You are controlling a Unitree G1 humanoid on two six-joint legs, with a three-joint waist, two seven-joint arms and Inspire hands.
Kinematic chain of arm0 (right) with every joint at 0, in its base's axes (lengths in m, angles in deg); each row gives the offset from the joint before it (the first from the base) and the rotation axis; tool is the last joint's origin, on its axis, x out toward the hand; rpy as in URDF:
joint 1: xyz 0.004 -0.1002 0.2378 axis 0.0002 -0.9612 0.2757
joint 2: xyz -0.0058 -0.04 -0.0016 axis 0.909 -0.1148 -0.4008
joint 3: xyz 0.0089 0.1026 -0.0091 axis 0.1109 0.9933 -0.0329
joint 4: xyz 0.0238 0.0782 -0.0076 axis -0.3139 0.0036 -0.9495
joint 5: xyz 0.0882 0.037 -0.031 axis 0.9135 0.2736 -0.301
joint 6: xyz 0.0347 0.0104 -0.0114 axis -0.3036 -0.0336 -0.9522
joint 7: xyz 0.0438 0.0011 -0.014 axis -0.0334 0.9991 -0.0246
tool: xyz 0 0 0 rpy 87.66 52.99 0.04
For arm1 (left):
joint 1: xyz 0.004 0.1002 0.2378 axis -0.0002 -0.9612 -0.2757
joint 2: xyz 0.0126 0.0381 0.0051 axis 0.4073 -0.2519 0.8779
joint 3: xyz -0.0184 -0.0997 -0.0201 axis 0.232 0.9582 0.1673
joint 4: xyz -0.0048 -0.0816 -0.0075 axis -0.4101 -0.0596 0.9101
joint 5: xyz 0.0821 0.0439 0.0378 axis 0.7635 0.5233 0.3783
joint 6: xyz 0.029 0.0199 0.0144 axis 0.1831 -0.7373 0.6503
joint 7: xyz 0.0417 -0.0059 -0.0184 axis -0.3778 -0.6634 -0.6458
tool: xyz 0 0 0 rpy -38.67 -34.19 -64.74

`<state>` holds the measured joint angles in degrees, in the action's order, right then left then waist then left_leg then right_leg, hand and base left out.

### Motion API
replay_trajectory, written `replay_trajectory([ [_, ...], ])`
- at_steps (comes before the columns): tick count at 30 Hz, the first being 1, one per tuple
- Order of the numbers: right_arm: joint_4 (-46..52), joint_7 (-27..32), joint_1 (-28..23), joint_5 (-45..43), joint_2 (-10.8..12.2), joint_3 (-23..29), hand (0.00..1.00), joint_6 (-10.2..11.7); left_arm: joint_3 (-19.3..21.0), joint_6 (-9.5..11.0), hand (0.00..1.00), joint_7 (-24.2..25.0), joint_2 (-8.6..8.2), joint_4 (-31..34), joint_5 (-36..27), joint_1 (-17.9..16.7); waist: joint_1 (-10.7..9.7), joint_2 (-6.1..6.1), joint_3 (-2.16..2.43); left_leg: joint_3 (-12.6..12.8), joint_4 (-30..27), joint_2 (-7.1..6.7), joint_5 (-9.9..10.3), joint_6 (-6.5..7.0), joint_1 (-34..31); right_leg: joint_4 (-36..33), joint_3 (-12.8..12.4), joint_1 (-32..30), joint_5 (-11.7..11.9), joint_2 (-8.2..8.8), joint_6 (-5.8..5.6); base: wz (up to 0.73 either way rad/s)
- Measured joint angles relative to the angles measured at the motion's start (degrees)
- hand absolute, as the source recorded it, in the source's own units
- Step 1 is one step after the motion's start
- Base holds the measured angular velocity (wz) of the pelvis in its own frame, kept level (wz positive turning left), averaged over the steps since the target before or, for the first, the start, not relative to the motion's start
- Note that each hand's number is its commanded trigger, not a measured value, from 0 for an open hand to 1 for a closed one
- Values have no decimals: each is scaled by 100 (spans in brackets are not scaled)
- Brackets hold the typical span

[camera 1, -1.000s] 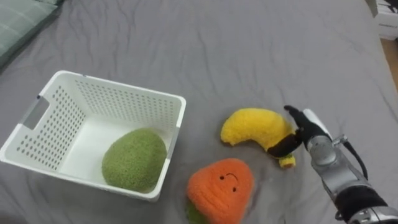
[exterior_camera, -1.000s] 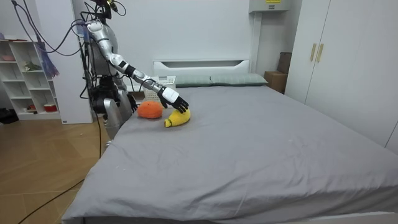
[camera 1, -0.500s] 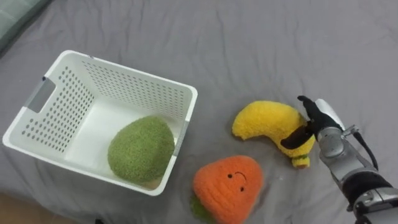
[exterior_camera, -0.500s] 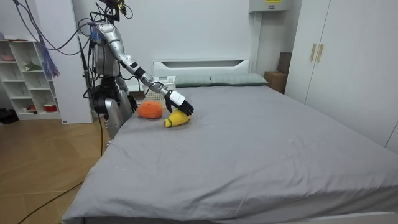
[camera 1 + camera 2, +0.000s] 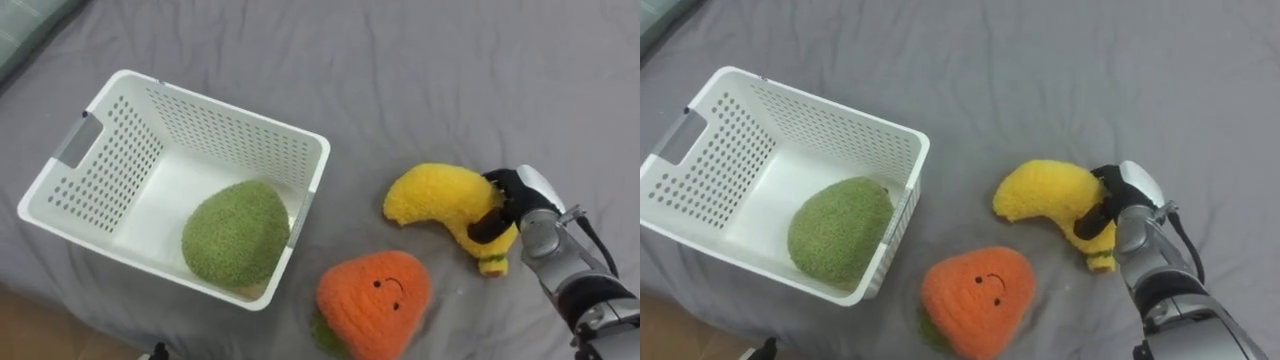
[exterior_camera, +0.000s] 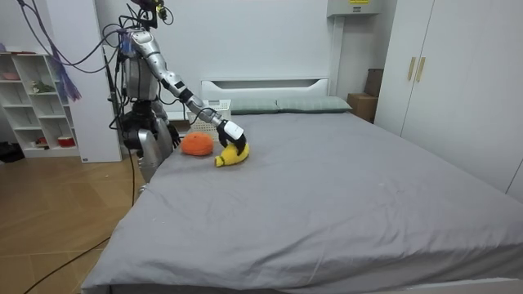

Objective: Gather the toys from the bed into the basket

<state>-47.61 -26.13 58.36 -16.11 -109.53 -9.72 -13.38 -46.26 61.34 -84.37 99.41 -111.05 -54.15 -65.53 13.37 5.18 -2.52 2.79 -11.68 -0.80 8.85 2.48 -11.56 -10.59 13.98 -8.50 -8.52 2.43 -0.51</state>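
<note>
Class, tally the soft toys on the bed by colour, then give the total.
Green toy: 1, in the basket
Yellow toy: 1, the right hand closing on it
Orange toy: 1, on the bed
Total: 3

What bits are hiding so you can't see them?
- Orange toy: bottom cut off by the left eye view's lower edge.
- Banana toy: one end covered by the right hand curled round it, both eye views.
- Basket: floor partly under the green toy.
- Left hand, room view: too small to read.
</note>
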Motion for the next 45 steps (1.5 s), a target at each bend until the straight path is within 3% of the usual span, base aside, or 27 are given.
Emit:
replay_trajectory([
  [6,1,-63,-30,-13,1,-1,100,-13,3,0,0,0,1,5,1,-1,4,6,4,4,-1,-2,-4,-1,-3,-5,11,-7,0,-6,0,0],
  [14,51,-101,-31,7,1,0,100,-77,7,1,0,55,26,20,9,-43,-41,86,68,-32,-3,-6,-7,-2,59,8,65,74,0,1,0,1],
  [22,244,-106,-130,-131,-28,32,100,-154,28,-3,0,54,190,99,44,-409,-130,92,88,-148,-3,-26,-7,-2,362,82,195,475,0,13,0,9],
  [26,1166,-107,-420,-139,-28,183,100,-183,80,-2,0,53,197,125,146,-595,-287,54,115,-182,-6,-48,-6,-1,460,91,208,603,0,23,-1,5],
  [33,3151,-125,-816,-189,-13,301,100,-181,157,-16,0,59,172,418,401,-762,-432,-159,259,-169,94,-75,-15,19,874,102,195,966,-5,45,-8,-1],
  [42,5172,-404,-1041,-193,33,111,100,-257,241,-214,0,195,97,968,429,-908,-386,-166,254,-270,151,-109,-19,26,1033,106,246,1184,-23,45,-37,5],
  [45,5785,-647,-1041,-198,130,47,100,-380,254,-229,0,213,52,1128,527,-956,-357,-171,229,-311,137,-119,-20,27,1020,107,272,1197,-27,51,-43,9],
])
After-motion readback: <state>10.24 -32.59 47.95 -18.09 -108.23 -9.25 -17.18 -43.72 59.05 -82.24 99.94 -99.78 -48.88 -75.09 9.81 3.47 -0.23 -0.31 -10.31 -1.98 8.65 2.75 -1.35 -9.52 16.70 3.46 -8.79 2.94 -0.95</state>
